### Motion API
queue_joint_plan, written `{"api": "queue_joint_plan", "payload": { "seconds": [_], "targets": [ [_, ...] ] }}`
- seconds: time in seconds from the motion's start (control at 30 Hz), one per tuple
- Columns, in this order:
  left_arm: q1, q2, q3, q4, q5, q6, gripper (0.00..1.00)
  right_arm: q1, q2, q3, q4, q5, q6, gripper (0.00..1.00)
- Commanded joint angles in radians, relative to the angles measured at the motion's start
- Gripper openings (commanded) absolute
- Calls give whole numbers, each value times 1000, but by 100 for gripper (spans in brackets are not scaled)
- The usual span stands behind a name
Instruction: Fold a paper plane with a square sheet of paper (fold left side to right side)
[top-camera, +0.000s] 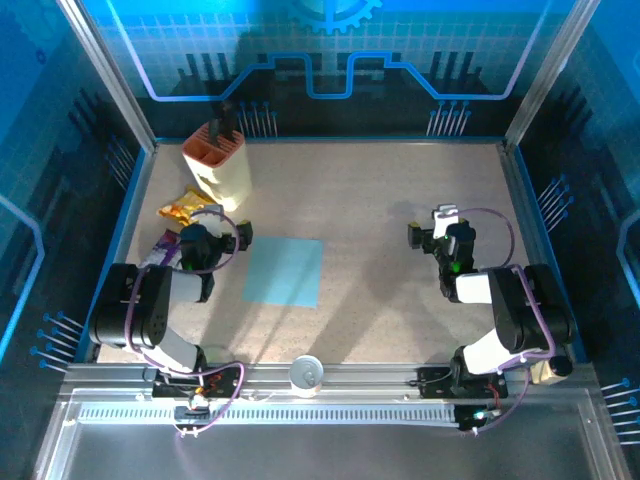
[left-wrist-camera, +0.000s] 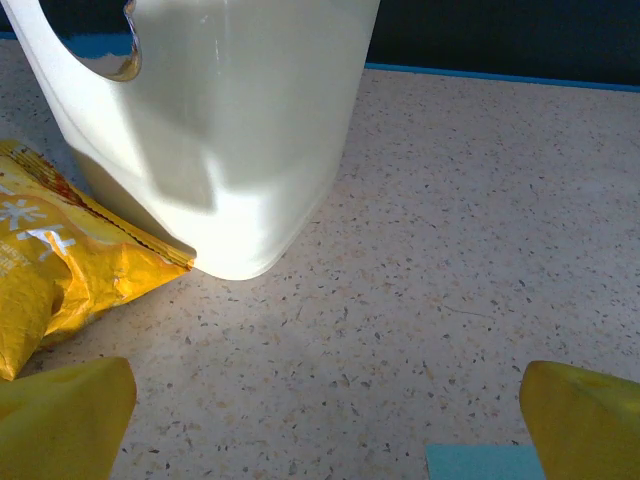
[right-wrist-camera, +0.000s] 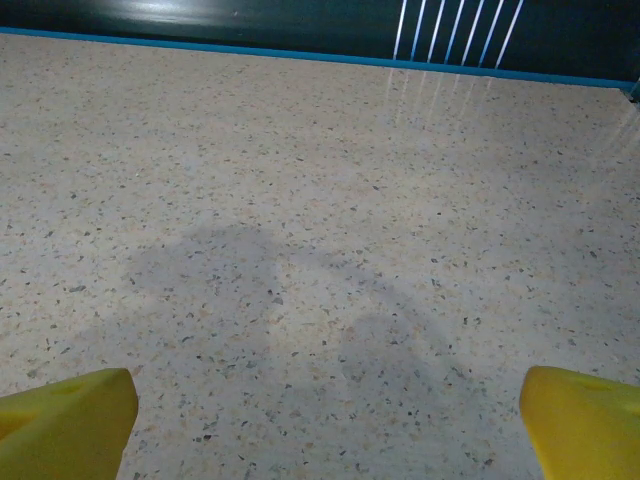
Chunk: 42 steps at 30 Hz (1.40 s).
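Observation:
The square sheet of paper (top-camera: 283, 271) is light blue and lies flat and unfolded on the speckled table, left of centre. My left gripper (top-camera: 218, 236) hovers just left of the sheet's far left corner, open with nothing between its fingers. In the left wrist view its yellow fingertips (left-wrist-camera: 62, 420) stand wide apart, and a corner of the sheet (left-wrist-camera: 482, 462) shows low on the right. My right gripper (top-camera: 441, 232) is out on the right side of the table, well away from the sheet. It is open over bare table, with its fingertips (right-wrist-camera: 66, 424) far apart.
A cream knife block (top-camera: 218, 163) (left-wrist-camera: 230, 130) stands at the back left, just ahead of my left gripper. A yellow snack packet (top-camera: 187, 207) (left-wrist-camera: 60, 250) lies by it and a purple snack packet (top-camera: 160, 248) nearer. A white round thing (top-camera: 306, 373) sits at the near edge.

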Motion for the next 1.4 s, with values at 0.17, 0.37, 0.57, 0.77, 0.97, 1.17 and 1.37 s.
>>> {"api": "queue_joint_plan", "payload": {
  "seconds": [0.17,0.37,0.57,0.77,0.97,1.17,1.37],
  "targets": [
    [7,0,6,3,0,5,100,10,4,16,30,11,-11,99],
    [7,-1,7,2,-1,6,100,10,4,17,30,11,-10,99],
    [7,-1,8,1,-2,6,100,10,4,16,29,11,-10,99],
    [7,0,8,0,-2,6,100,10,3,17,29,9,-10,99],
    [8,-83,-33,16,2,8,100,14,-158,41,-166,102,30,99],
    [9,-406,29,-381,-51,-97,100,7,-439,96,-516,-15,135,99],
    [15,-496,228,-844,106,-330,100,22,-584,206,-852,-256,326,99]
  ]
}}
